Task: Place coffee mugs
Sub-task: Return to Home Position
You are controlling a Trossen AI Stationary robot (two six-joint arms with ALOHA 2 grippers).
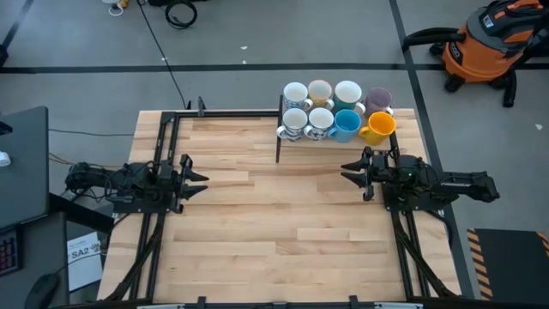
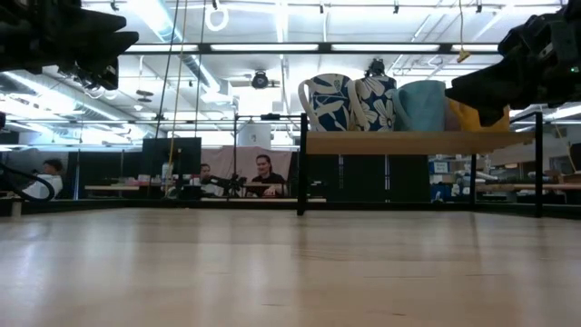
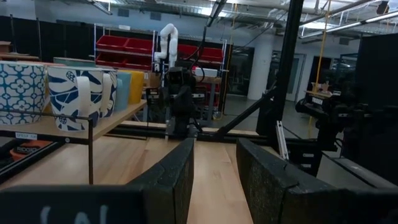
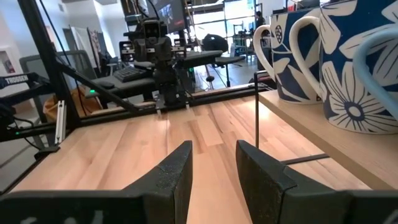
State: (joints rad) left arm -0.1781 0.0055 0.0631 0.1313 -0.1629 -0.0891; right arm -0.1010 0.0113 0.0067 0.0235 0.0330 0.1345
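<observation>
Several coffee mugs (image 1: 336, 112) stand upright in two rows on a raised wooden shelf (image 2: 418, 143) at the table's far right. Among them are a bright blue one (image 1: 346, 125), a yellow-orange one (image 1: 377, 127), a purple one (image 1: 378, 99) and white ones with dark blue patterns (image 2: 352, 102). My left gripper (image 1: 202, 180) hovers open at the left edge, level, with nothing between its fingers (image 3: 177, 180). Just in front of the shelf, at the right edge, my right gripper (image 1: 347, 172) hovers open and level, its fingers (image 4: 177, 174) bare too.
Black frame rails (image 1: 163, 163) run along the table's left, far and right sides, and the shelf stands on thin black posts (image 2: 301, 173). Bare wooden tabletop (image 1: 274, 215) lies between the arms. People sit at desks (image 2: 263, 177) beyond the far edge. An orange shop vacuum (image 1: 485, 43) stands on the floor.
</observation>
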